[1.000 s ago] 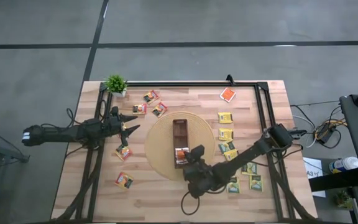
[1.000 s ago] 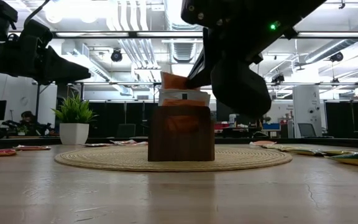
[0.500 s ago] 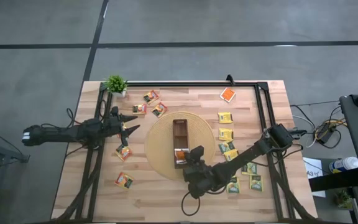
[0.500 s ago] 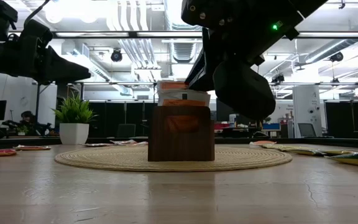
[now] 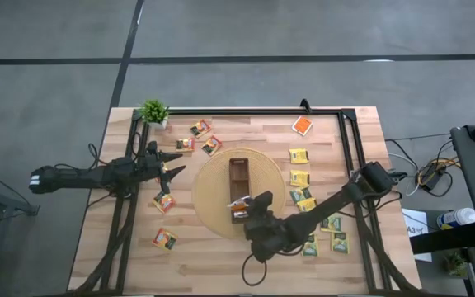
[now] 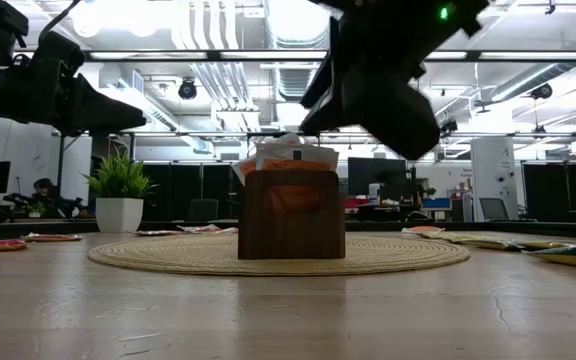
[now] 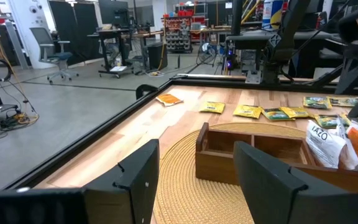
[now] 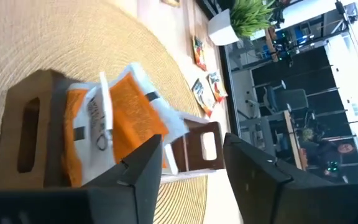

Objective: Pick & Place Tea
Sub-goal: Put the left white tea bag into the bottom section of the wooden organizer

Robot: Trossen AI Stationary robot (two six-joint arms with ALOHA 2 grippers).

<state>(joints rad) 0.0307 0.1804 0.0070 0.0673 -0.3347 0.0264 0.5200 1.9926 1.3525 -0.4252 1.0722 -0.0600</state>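
**Right end effector above box, sachets in near compartment**

The right end effector (image 5: pixel 250 210) hangs just above the near end of the long brown box (image 5: pixel 238 188), which sits on the round woven mat (image 5: pixel 213 194) mid-counter. Its fingers (image 8: pixel 138 171) stand apart w/ nothing between them. Orange and white tea sachets (image 8: pixel 120 115) stick up out of the box's near compartment, tilted; the far compartments look bare from the left wrist view.

The left end effector (image 5: pixel 171 162) hovers over the counter (image 5: pixel 221 256) left of the mat, jaws wide, holding nothing. Loose sachets lie flat on both sides: orange ones (image 5: pixel 165 239) on the left, yellow ones (image 5: pixel 298 156) on the right. A small potted plant (image 5: pixel 153 111) stands at the far-left corner.
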